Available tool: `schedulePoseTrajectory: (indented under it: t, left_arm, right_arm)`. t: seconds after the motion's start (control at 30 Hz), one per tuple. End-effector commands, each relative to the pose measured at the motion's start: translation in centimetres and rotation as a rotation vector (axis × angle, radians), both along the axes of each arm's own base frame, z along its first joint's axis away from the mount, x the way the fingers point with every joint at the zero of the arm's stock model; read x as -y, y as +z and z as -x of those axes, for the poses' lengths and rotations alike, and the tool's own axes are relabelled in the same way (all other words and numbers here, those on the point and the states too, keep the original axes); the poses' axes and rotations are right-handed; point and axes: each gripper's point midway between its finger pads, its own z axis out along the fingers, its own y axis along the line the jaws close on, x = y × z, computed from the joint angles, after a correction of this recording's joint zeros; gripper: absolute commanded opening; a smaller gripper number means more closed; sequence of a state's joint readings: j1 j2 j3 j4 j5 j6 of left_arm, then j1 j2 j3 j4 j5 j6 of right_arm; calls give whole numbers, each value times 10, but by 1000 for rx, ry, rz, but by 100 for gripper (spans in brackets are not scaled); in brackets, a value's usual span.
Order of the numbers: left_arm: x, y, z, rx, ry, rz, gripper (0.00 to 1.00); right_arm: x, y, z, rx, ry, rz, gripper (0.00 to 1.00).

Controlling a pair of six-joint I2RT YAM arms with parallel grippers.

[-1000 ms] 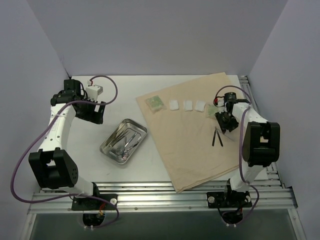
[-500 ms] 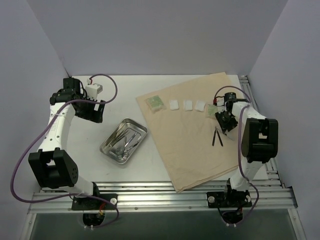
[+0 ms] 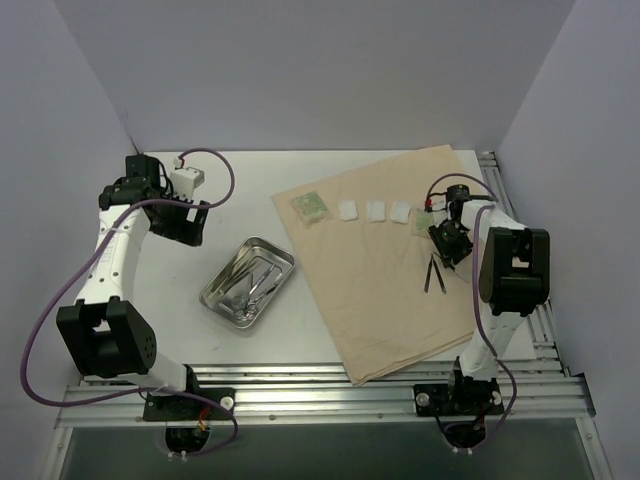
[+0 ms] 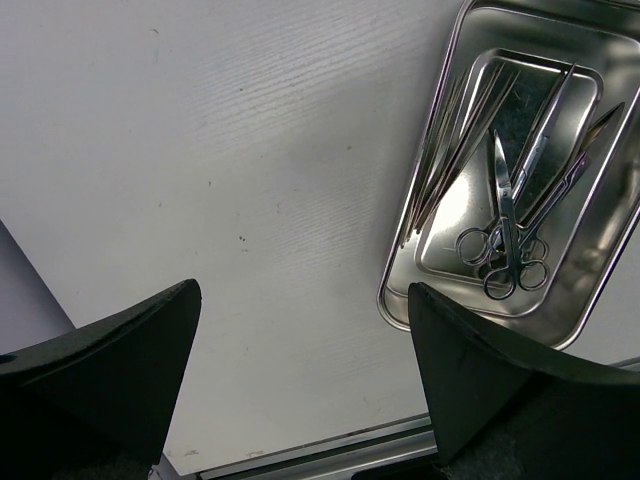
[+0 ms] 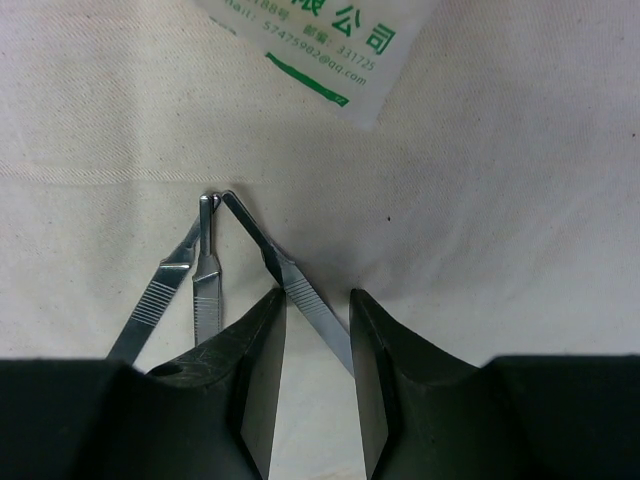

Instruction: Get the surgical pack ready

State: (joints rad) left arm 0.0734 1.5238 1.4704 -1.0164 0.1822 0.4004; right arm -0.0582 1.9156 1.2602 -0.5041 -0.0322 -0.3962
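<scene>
The tan cloth sheet (image 3: 380, 300) lies flat on the right half of the table. On it are three white gauze squares (image 3: 375, 210), a green packet (image 3: 309, 206) at the left and another (image 3: 424, 220) at the right, and dark scalpel handles. My right gripper (image 3: 447, 243) is low over the scalpel handles. In the right wrist view its jaws (image 5: 318, 310) stand narrowly apart, straddling one steel scalpel handle (image 5: 290, 275) on the cloth (image 5: 500, 200). The steel tray (image 3: 212, 296) holds scissors (image 4: 505, 240) and other instruments. My left gripper (image 4: 303, 290) is wide open and empty.
The left gripper (image 3: 185, 225) hangs above bare white table, up and left of the tray's rim (image 4: 395, 300). A green-printed packet (image 5: 320, 40) lies just beyond the scalpel handles' tips. The cloth's right edge nears the metal rail (image 3: 545, 340).
The right gripper has shifted slightly left and lower over the scalpel handles. The left arm has not moved.
</scene>
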Motion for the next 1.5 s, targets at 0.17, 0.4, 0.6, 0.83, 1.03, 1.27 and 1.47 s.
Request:
schedulePoseTrajectory:
  t: [0.17,0.4,0.6,0.83,1.03,1.27,1.47]
  left_arm:
    - [-2,9,0,27,-4,-19,94]
    - [-3,12,-1,38,-4,-25,94]
    - [-3,13,-1,40,-4,-25,94]
    - [-4,18,-1,55,-5,-29,94]
    - [-4,15,-3,51,-1,-26,94]
    - [-3,19,-3,68,-1,-24,94]
    - [-7,15,-1,55,5,-46,94]
  right_arm:
    - [-6,-14,14,-85,13,-49,29]
    - [-8,-20,21,-135,13,-47,1]
    - [-8,1,15,-71,20,-27,0]
    - [-2,39,5,44,-24,24,0]
    - [-4,66,-2,175,-49,9,0]
    - [-6,64,-3,151,-87,-3,0]
    - [-58,127,-18,389,-60,-125,0]
